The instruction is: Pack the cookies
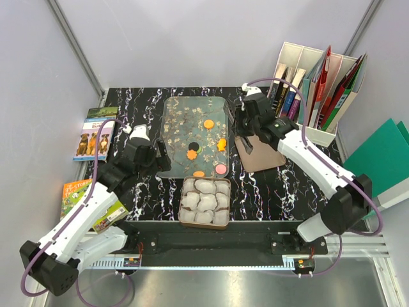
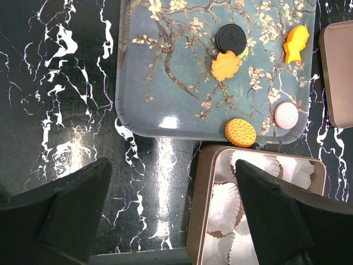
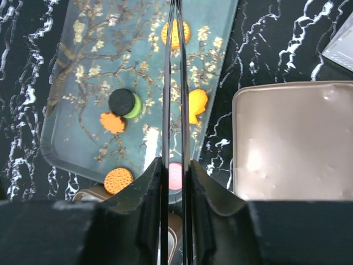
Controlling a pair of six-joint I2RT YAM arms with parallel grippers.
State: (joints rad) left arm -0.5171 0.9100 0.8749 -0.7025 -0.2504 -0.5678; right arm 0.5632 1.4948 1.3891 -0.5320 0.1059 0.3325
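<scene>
Several cookies lie on the blossom-patterned tray [image 1: 182, 112]: a round orange one [image 1: 208, 123], an orange one [image 1: 222, 144], a black one [image 1: 192, 146] on a green one, an orange flower [image 1: 191, 154], a pink one [image 1: 220, 169] and a round orange one [image 1: 199, 174]. The left wrist view shows the black [image 2: 231, 38], flower [image 2: 225, 65], pink [image 2: 286, 115] and round orange [image 2: 240, 132] cookies. My left gripper [image 2: 172, 165] is open and empty over the table beside the tin [image 2: 201, 210]. My right gripper [image 3: 175, 163] is shut on a pair of long, thin tongs over the tray's right edge.
The brown tin [image 1: 183, 220] of white paper cups [image 1: 204, 201] stands in front of the tray. Its flat lid [image 1: 259, 153] lies right of the tray. Books [image 1: 96, 134] lie at the left. A file rack [image 1: 319, 89] and a green folder [image 1: 380, 157] stand at the right.
</scene>
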